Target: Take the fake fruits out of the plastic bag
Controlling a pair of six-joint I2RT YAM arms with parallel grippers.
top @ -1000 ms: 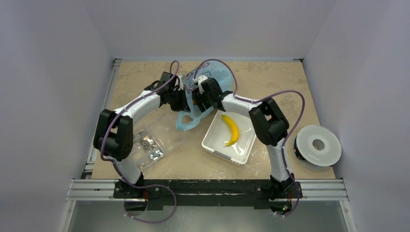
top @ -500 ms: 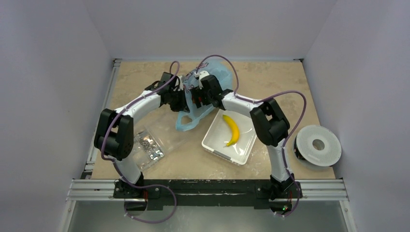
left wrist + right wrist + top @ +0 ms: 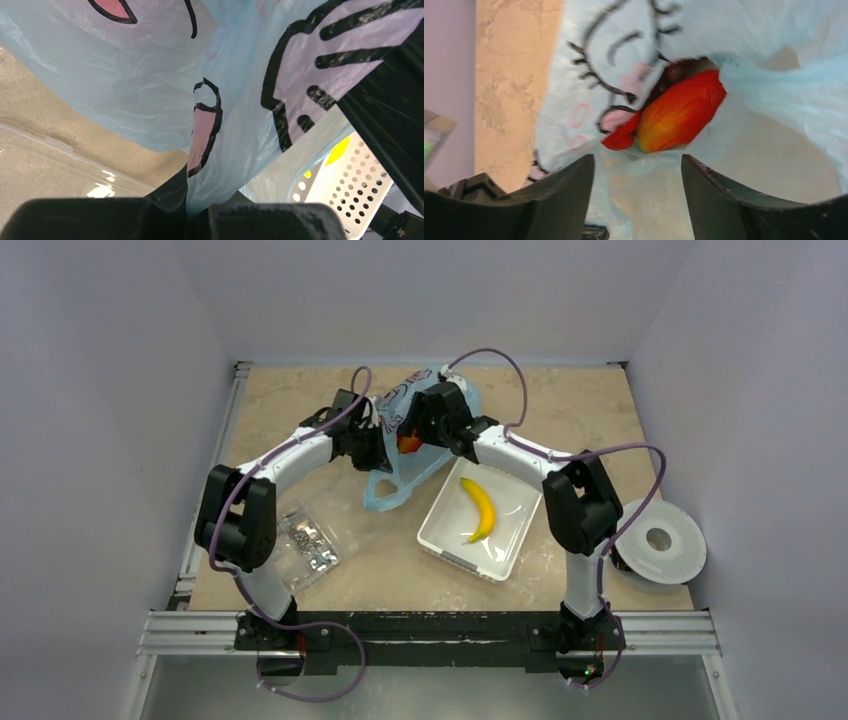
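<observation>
The mango [image 3: 679, 112], orange shading to red, lies in the mouth of the bag [image 3: 774, 40], at the centre of the right wrist view. A smaller red fruit [image 3: 621, 137] touches its lower left end, and a dark fruit [image 3: 679, 70] shows just above it, mostly hidden by the film. All three are inside the bag.

The bag is thin, light blue and crinkled, with a black and pink print. In the top view it sits at the upper middle of the table [image 3: 560, 405], lifted between the two arms, with one handle loop hanging down towards the lower left.

The right gripper [image 3: 636, 167] is spread wide, its two dark fingers at the bottom of its view. It points at the fruits and is apart from them, with nothing between the fingers but loose film below. The left gripper [image 3: 197, 220] is closed on a fold of the bag, which runs down between its fingers at the bottom of the left wrist view.

Below and right of the bag in the top view is a white tray [image 3: 497, 540] holding a banana [image 3: 479, 508]. A clear packet [image 3: 308, 543] lies at the lower left, and a white spool [image 3: 657, 540] is at the right edge.
</observation>
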